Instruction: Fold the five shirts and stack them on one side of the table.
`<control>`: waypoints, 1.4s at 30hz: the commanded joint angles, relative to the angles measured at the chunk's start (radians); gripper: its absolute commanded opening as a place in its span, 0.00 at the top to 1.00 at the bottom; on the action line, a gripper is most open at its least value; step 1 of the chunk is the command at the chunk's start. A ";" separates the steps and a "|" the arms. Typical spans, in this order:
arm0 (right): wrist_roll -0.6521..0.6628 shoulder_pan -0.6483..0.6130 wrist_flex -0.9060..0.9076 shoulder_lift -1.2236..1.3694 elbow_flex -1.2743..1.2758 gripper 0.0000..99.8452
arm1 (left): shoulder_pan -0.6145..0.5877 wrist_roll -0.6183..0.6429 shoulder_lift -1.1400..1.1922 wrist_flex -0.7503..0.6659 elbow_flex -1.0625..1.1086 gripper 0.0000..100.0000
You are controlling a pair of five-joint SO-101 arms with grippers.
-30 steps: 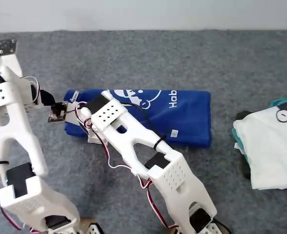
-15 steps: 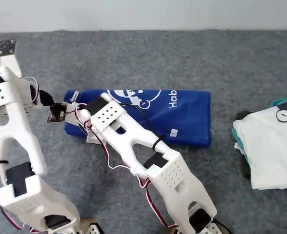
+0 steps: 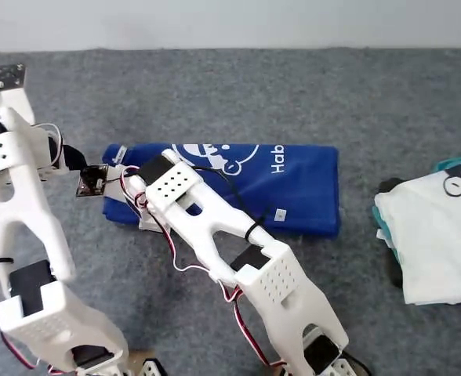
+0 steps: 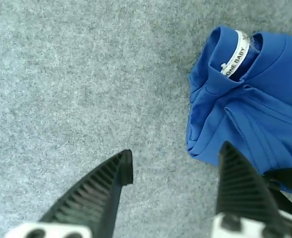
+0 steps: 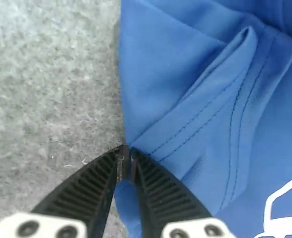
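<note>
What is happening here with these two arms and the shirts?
Two robot arms are working on a blue shirt that lies folded into a long rectangle on the grey table. The right gripper is shut on the shirt's edge, at the end where the collar is. The left gripper is open beside that same end, over bare table, holding nothing. At the table's right side, a white shirt lies on top of a teal one.

A grey, fuzzy carpet-like surface (image 3: 215, 94) spreads from near to far, evenly lit, with soft shadows. Along its far edge runs a plain pale wall (image 3: 230, 23), spanning the scene from left to right
</note>
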 commanded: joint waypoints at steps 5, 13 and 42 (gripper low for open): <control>-0.037 0.504 0.226 -0.065 -0.153 0.98 | -0.014 -0.015 -0.006 0.038 0.045 0.73; -0.037 0.499 0.197 0.084 -0.158 0.98 | -0.014 -0.015 -0.006 0.038 0.045 0.73; -0.035 0.719 -0.028 -0.067 -0.160 0.98 | -0.014 -0.049 -0.009 0.003 0.124 0.73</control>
